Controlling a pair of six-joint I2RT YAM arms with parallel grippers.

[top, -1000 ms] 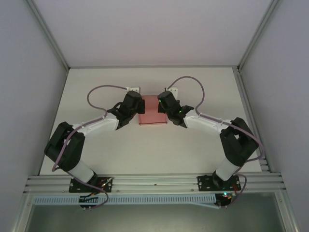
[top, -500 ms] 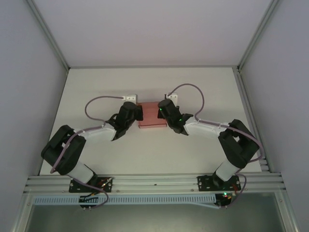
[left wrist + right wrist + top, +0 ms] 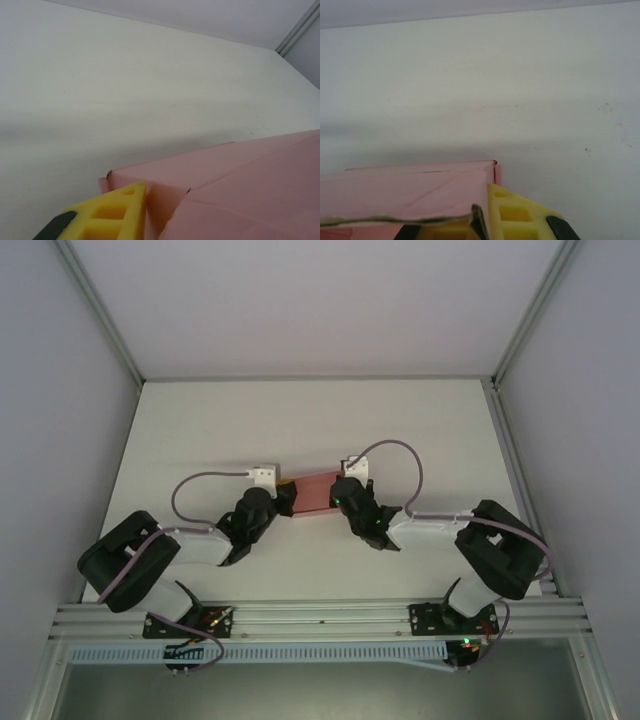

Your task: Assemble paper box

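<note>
Paper box sits between left pincer and right pincer; grip of either: cannot tell.

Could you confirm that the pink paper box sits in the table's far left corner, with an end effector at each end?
Not quite: the top external view shows the paper box near the middle of the table, not its far left corner. The left end effector and right end effector are indeed at its ends.

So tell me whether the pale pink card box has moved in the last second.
Yes. The pale pink card box has shifted toward the aluminium rail at the near edge.
</note>
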